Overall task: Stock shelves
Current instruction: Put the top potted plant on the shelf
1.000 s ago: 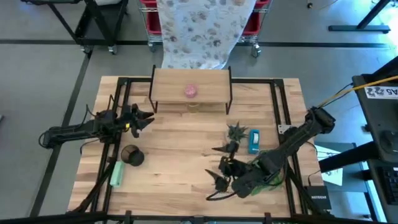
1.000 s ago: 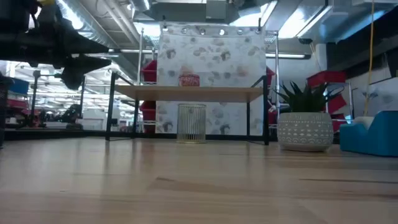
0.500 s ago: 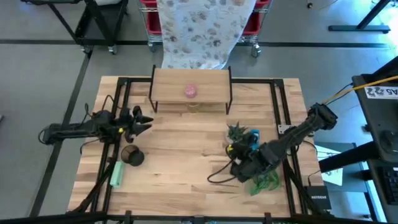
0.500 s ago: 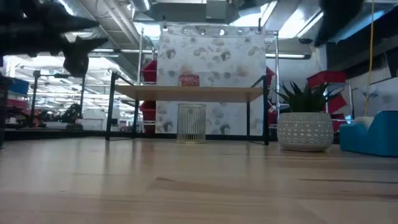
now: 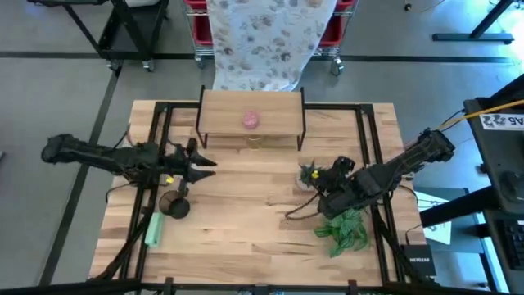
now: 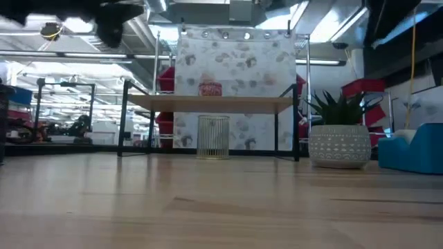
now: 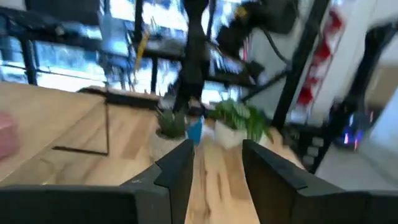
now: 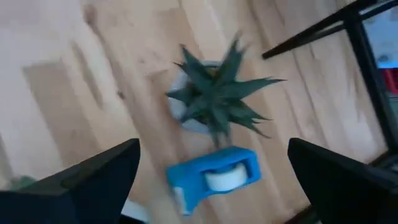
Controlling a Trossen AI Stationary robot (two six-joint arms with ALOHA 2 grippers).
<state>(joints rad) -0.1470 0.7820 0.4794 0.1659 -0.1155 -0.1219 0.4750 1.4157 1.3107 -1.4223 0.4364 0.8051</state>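
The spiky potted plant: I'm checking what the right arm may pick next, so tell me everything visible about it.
The spiky potted plant has stiff, dark green pointed leaves fanning from a round, pale grey pot with a patterned band. It stands upright on the wooden table, to the right of the shelves. A blue tape dispenser sits close beside it; contact between them cannot be told. The right end effector hovers open above it, not touching.

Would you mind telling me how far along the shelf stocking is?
Done: a pink item sits on the shelves and a wire cup stands beneath. In hand: nothing; the open right end effector hovers over the spiky potted plant. Left: blue tape dispenser, leafy plant, dark cup, green tube.
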